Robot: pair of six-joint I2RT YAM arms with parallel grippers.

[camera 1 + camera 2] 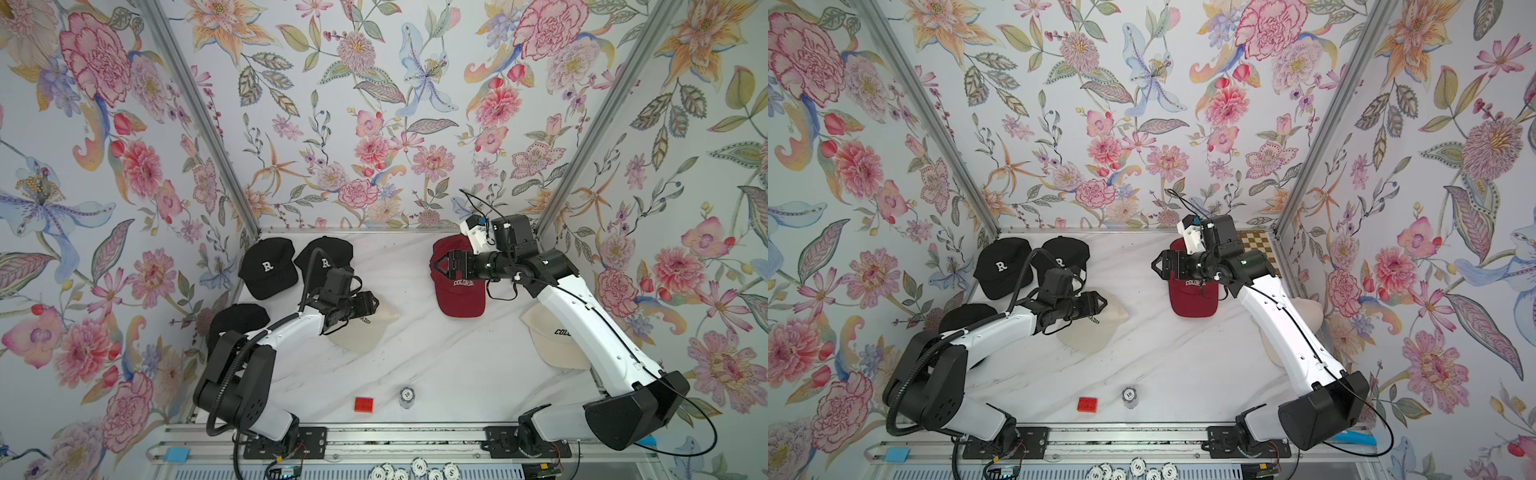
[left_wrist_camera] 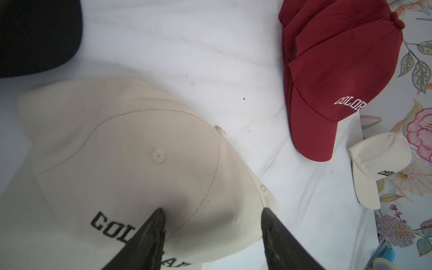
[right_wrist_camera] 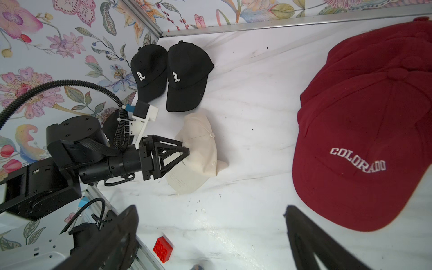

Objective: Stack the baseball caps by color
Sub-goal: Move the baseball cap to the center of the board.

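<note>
- Front and centre is the cream cap [image 2: 140, 152]. It sits on the left half of the white table [image 1: 415, 353], just in front of the black caps, with its brim toward the near edge.
- The left gripper [image 2: 212, 211] is down on its crown. The two dark fingers [image 2: 149, 236] stand partway apart with the front panel between them, one tip pressing a dent into the cloth. Whether they have actually pinched the fabric, I cannot tell.
- In the left wrist view, one finger hides the middle of the lettering on that cap. In both top views the wrist covers most of the crown.
- Two black caps [image 1: 268, 270] with a white "R" lie side by side in the far left corner, and the left wrist overlaps the nearer edge of one.
- A third black cap [image 1: 239, 320] lies closer in, half hidden behind the left arm [image 1: 282, 328], with no letter showing.
- The red caps [image 3: 362, 140] are piled far right, with "COLORADO" on the top one. The layers fan out at the back, and how many there are is hard to count.
- The right gripper [image 3: 210, 208] hangs above the pile with its jaws spread wide and nothing between them.
- The second cream cap [image 1: 552, 340] lies near right, largely under the right arm [image 1: 590, 332].
- A red block [image 1: 363, 404] and a small stack of poker chips [image 1: 406, 397] sit near the front edge, well apart from the caps.
- In a top view, a sliver of checkerboard [image 1: 1258, 249] peeks out in the far right corner.
</note>
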